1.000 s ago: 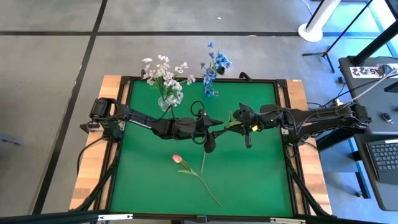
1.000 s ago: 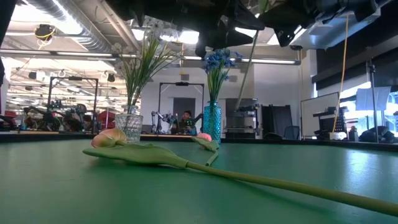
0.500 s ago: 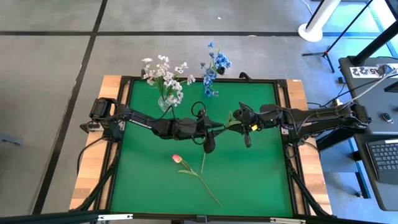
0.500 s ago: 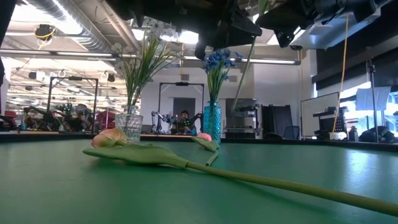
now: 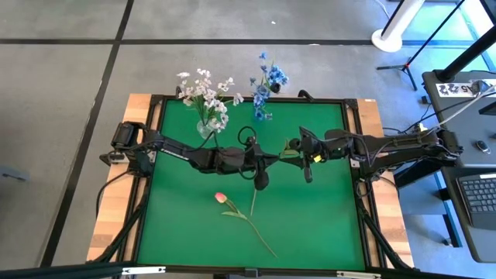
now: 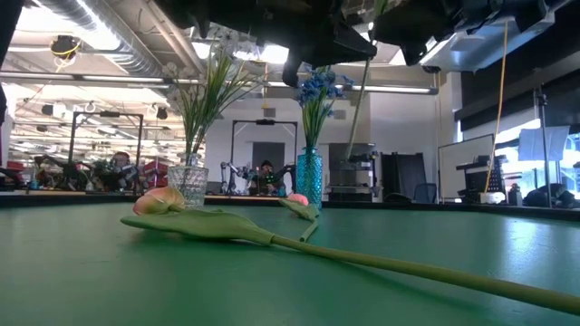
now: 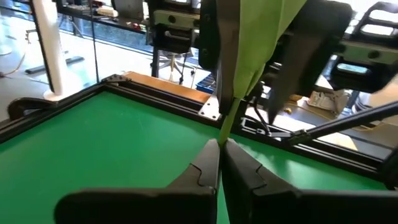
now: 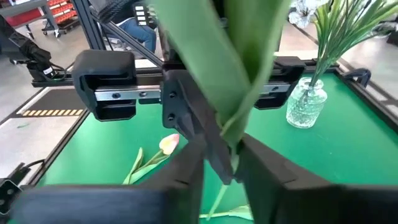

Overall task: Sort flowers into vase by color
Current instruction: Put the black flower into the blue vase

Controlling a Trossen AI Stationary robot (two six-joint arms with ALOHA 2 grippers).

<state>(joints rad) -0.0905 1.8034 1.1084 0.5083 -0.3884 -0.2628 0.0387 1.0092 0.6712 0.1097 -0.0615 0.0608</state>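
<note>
Both arms meet mid-air over the green tabletop (image 5: 325, 217), a green flower stem (image 7: 231, 112) between them. Left end effector (image 7: 221, 163) is clamped on the stem. Right end effector (image 8: 222, 163) has its fingers parted slightly around the stem and leaf. A pink tulip (image 5: 221, 198) lies on the tabletop nearer the front. White sprays sit in a clear vase (image 6: 188, 179), blue sprays in a blue vase (image 6: 309, 177) at the back edge.

A tulip (image 5: 221, 198) lies before both vases (image 5: 204, 129), mid-table.
</note>
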